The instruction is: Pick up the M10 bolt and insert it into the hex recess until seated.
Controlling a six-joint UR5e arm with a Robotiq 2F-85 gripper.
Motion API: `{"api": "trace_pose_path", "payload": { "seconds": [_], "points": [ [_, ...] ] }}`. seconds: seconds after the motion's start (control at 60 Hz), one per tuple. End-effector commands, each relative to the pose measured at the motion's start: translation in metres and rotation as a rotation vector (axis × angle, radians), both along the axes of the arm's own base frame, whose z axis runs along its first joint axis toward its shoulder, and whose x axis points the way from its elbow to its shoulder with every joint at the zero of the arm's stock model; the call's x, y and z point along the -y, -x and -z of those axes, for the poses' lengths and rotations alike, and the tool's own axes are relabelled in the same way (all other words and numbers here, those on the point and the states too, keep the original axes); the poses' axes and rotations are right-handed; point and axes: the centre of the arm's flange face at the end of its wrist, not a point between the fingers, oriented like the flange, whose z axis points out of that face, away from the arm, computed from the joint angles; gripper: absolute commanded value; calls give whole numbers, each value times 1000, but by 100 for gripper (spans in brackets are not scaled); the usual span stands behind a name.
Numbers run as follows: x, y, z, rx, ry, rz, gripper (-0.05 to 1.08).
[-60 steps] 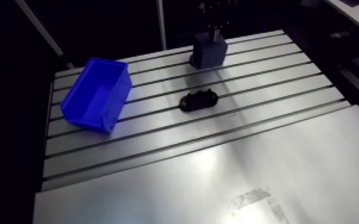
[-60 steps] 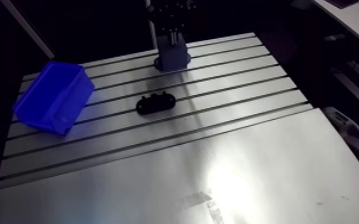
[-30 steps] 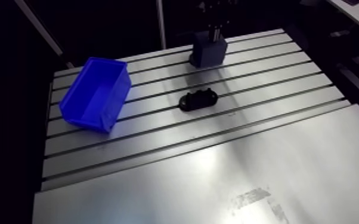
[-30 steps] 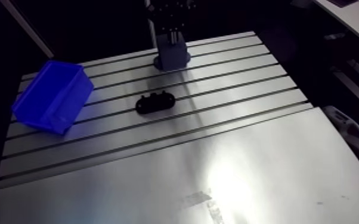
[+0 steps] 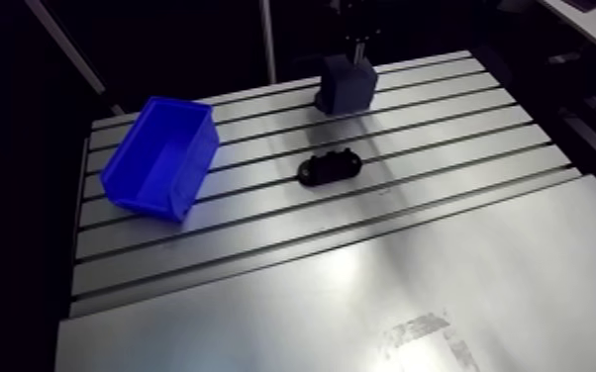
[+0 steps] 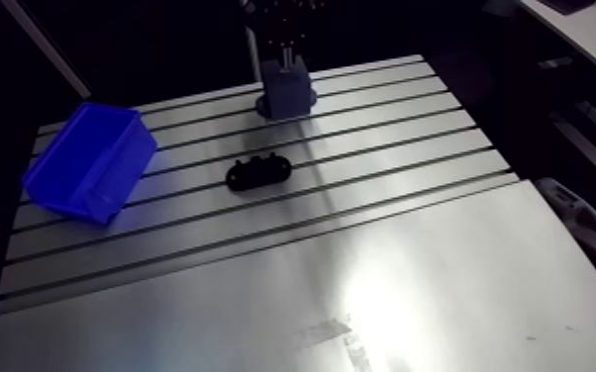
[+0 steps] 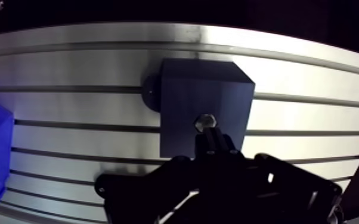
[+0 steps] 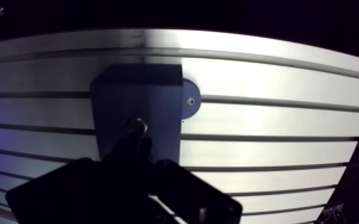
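A dark blue block (image 7: 185,98) stands on the slotted table (image 5: 460,129) near its far edge. In the wrist view my gripper (image 7: 212,137) hangs right over the block's top. Its two fingers are pressed close together, shut on the M10 bolt (image 7: 206,122). The bolt's grey hex head shows just beyond the fingertips, at or just above the block's top face; the recess itself is hidden under it. In the arm view the gripper (image 5: 357,42) comes down from the top edge onto the block (image 5: 347,84).
A blue bin (image 5: 158,156) sits at the table's left side. A small black part (image 5: 329,166) lies on the slots in the middle, in front of the block. A smooth metal plate (image 5: 411,287) covers the near half.
The gripper stays over the block; in the arm view it looks very slightly higher than earlier. Bin and black part have not moved.
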Motion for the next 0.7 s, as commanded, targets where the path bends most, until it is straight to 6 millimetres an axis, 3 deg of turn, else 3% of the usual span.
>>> {"api": "trace_pose_path", "payload": {
  "seconds": [0.017,0.033,0.067,0.117,0.15,0.283,0.433,0.55,0.583,0.617,0.7],
  "points": [
    [5,-1,-12,-9,3,-4,25],
    [6,-2,-16,-8,0,-8,3],
    [6,-3,-21,-11,4,-9,0],
    [7,-4,-28,-17,6,-7,0],
    [11,-7,-47,-28,3,-10,0],
    [13,-15,-85,-30,1,6,0],
    [15,-22,-109,1,-1,53,0],
    [19,-31,-138,42,3,94,0],
    [22,-36,-154,43,0,105,0],
    [22,-36,-154,43,0,105,0],
    [40,-48,-186,27,-7,82,0]
  ]
}}
